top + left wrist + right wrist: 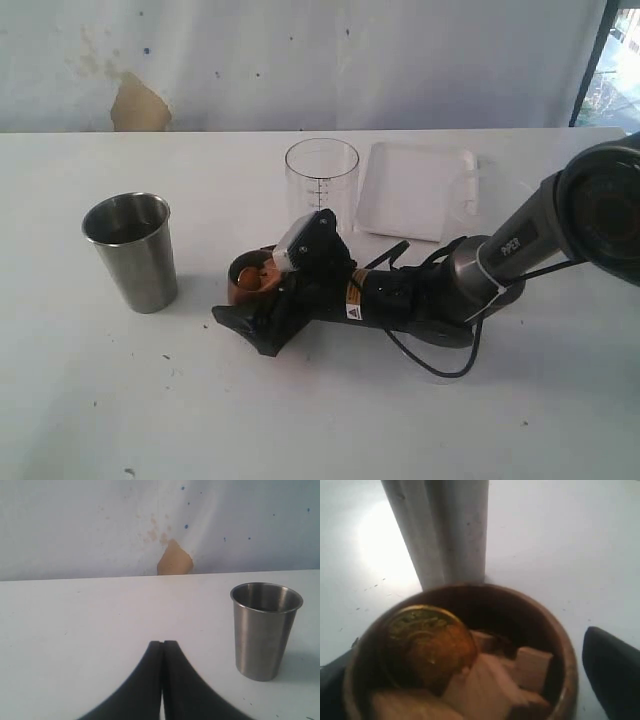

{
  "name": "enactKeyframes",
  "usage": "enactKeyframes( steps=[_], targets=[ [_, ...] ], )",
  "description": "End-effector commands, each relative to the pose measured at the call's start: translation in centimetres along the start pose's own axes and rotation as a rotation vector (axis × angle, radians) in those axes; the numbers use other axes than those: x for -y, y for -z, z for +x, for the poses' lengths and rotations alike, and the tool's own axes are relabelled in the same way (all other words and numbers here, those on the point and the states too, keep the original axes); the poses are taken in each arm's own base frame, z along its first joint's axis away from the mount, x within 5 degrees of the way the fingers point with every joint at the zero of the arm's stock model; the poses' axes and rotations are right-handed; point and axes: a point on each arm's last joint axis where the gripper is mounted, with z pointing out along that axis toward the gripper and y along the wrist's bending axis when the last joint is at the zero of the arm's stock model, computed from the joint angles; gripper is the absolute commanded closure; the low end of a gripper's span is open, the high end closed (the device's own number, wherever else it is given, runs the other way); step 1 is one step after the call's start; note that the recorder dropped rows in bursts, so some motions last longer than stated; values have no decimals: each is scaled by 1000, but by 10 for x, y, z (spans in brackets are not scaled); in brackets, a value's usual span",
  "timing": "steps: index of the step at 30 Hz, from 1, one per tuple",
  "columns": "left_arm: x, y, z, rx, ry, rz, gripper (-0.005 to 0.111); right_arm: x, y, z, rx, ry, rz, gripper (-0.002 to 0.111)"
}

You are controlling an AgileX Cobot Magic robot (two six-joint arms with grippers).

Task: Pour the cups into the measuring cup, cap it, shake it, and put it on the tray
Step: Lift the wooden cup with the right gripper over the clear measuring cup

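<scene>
The reddish-brown wooden cup [243, 272] stands mid-table and holds a round golden piece [427, 640] and pale wooden blocks [532, 665]. My right gripper [252, 292] lies low over the table, open, with a dark finger on each side of the cup [562, 650]; on one side a gap shows between finger [612, 675] and cup wall. The steel tumbler [132, 250] stands upright to the left. The clear measuring cup [321, 185] with its black scale stands just behind the wooden cup. The white tray [415, 190] lies to its right. My left gripper [163, 645] is shut and empty, high over the table.
A frosted translucent container [480, 190] stands behind my right arm, beside the tray. Black cables loop off the arm onto the table [440, 365]. The wall behind the table has a brown patch [138, 105].
</scene>
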Motion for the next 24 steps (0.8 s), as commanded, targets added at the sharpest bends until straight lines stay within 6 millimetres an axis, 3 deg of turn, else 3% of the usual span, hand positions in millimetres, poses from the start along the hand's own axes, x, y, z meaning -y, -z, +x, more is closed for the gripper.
enactKeyframes(
  steps=[1,3,4,6,8,15,20,24],
  targets=[
    [0,0,1,8,4,5,107,1,-1,-1,14,-10,3,43],
    [0,0,1,8,4,5,107,1,-1,0,11,-10,4,58],
    [0,0,1,8,4,5,107,1,-1,1,2,-9,5,74],
    [0,0,1,8,4,5,107,2,-1,2,-12,-9,11,91],
    [0,0,1,8,4,5,107,2,-1,2,-12,-9,11,98],
    [0,0,1,8,4,5,107,0,0,0,-9,6,-6,108],
    [0,0,1,8,4,5,107,-4,4,-18,8,64,-55,108],
    [0,0,1,8,4,5,107,-7,9,-39,32,-8,-82,108]
  ],
)
